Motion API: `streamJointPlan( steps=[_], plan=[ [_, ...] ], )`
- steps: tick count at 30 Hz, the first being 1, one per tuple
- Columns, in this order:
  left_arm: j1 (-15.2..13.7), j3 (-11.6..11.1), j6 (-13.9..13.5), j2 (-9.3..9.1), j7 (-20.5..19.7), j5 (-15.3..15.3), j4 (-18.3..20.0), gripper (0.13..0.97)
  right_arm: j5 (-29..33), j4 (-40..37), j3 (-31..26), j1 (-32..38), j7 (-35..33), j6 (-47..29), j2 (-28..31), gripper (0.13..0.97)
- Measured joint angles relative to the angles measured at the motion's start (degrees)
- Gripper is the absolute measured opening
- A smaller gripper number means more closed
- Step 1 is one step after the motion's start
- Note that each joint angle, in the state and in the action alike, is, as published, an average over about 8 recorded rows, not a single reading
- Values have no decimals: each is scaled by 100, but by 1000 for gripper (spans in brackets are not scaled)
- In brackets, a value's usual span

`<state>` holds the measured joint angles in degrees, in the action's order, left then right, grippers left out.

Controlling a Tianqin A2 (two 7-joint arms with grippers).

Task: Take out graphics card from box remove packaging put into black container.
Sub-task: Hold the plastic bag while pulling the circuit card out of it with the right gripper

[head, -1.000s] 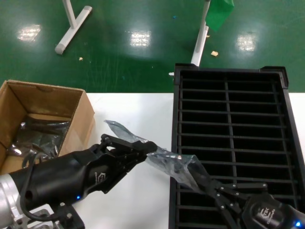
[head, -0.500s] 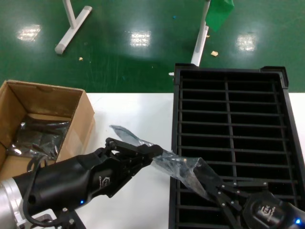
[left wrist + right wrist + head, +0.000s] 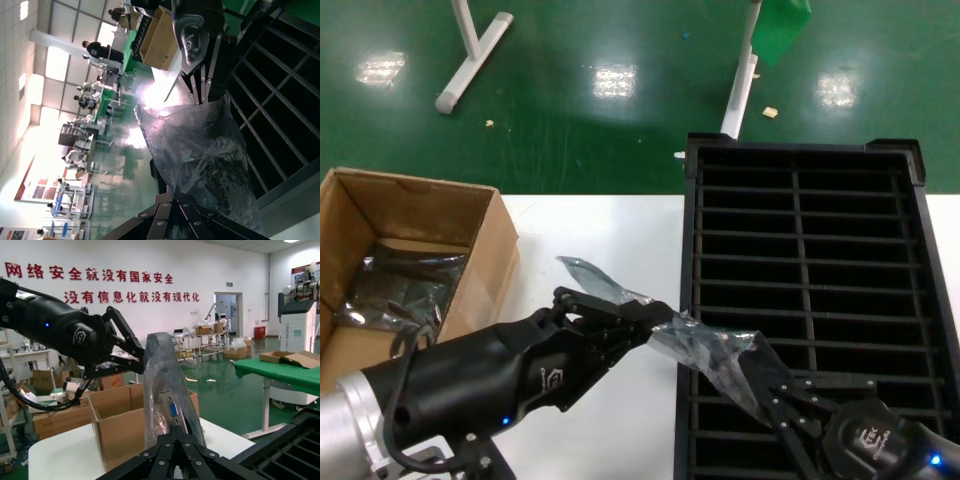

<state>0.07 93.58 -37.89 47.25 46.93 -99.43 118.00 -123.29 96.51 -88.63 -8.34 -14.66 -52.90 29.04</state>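
In right wrist view, graphics card inside packaging.

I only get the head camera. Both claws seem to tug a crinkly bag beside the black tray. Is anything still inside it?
Observer: Yes. The right wrist view shows the graphics card, its blue port visible, inside the packaging.
Operator: Who holds which end?
Observer: The right gripper pinches the card end; the left gripper pinches the other.
Operator: What's behind them?
Observer: The box, flaps open.
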Motion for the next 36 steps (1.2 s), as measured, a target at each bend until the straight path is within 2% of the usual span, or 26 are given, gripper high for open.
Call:
streamJointPlan(
  steps=[20, 28, 32, 36],
  plan=[
    [-125, 294, 106, -137, -55, 174, 0, 142, -2, -105, 56, 27, -52, 42, -28, 164],
    [-190, 438, 142, -228, -41, 227, 0, 142, -37, -153, 97, 38, -95, -7, -34, 250],
    [-181, 485, 151, -277, 12, 217, 0, 142, -52, -182, 112, 49, -101, -32, -28, 250],
    [-181, 534, 160, -323, 48, 218, 0, 142, -83, -207, 125, 57, -94, -80, -15, 318]
  ],
)
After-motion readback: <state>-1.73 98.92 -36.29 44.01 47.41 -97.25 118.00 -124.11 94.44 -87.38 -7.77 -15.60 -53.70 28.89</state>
